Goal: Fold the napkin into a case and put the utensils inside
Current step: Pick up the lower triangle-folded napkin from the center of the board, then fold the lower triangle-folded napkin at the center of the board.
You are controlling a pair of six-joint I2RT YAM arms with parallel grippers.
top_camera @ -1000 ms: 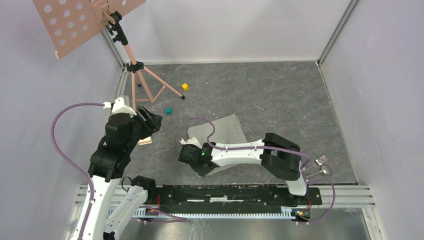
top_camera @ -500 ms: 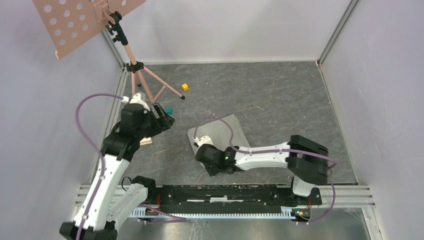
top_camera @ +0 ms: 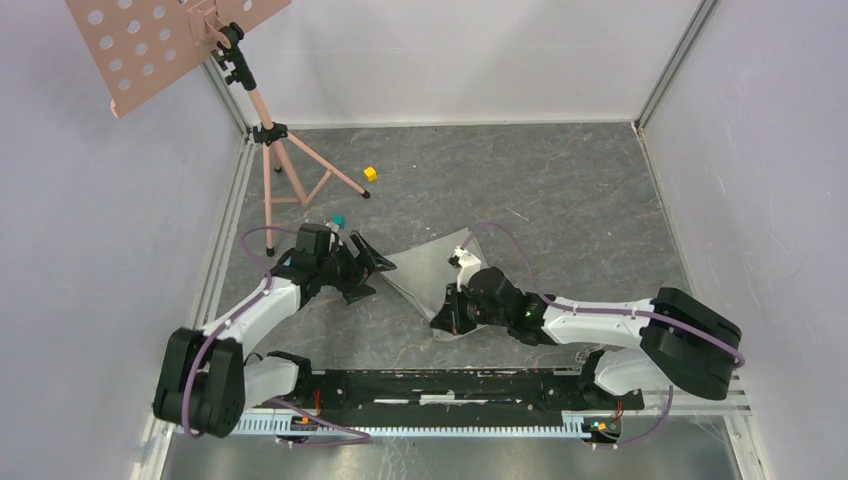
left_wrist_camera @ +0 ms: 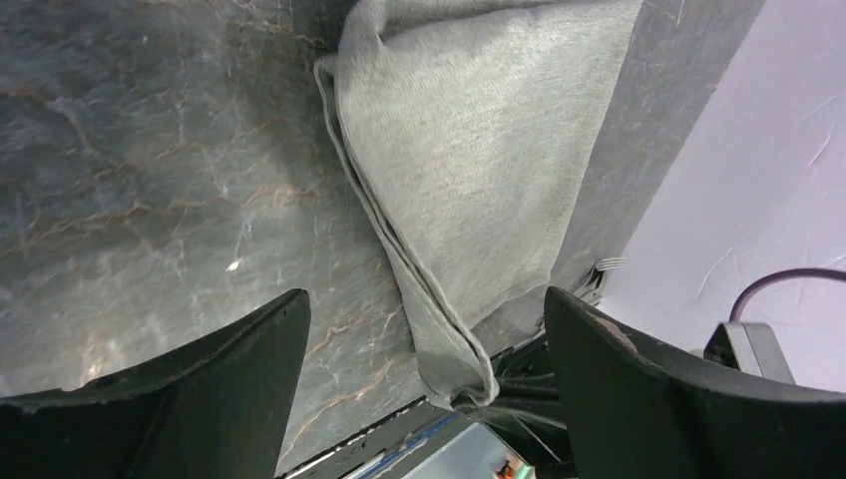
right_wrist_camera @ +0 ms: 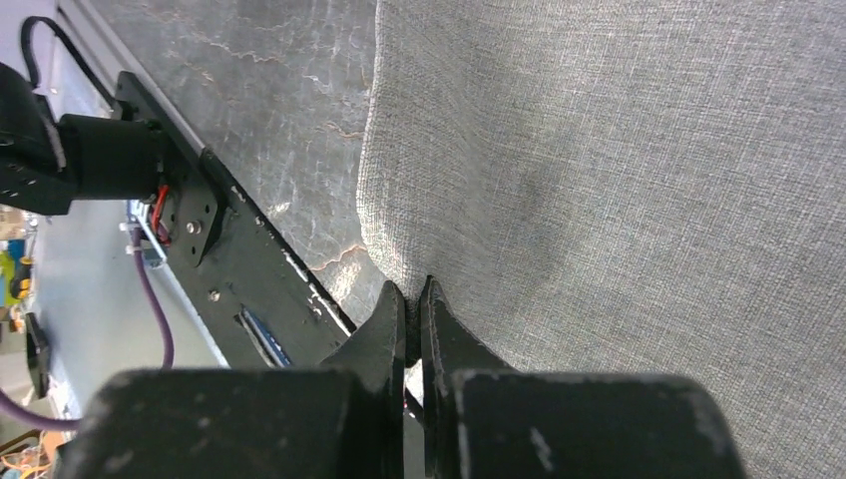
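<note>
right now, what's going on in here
The right tool is shut on the near edge of the grey-green napkin, which lies partly folded on the table. The left tool hangs open at the napkin's left corner, gripping nothing. A fork's tines are in view by the right arm's base.

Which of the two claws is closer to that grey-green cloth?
Right. The right gripper is pinched shut on the napkin's near corner; the left gripper hangs open by its left edge, gripping nothing.

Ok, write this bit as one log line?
soft grey-green cloth napkin: folded over | right gripper: shut on its near edge | left gripper: open at its corner
</note>
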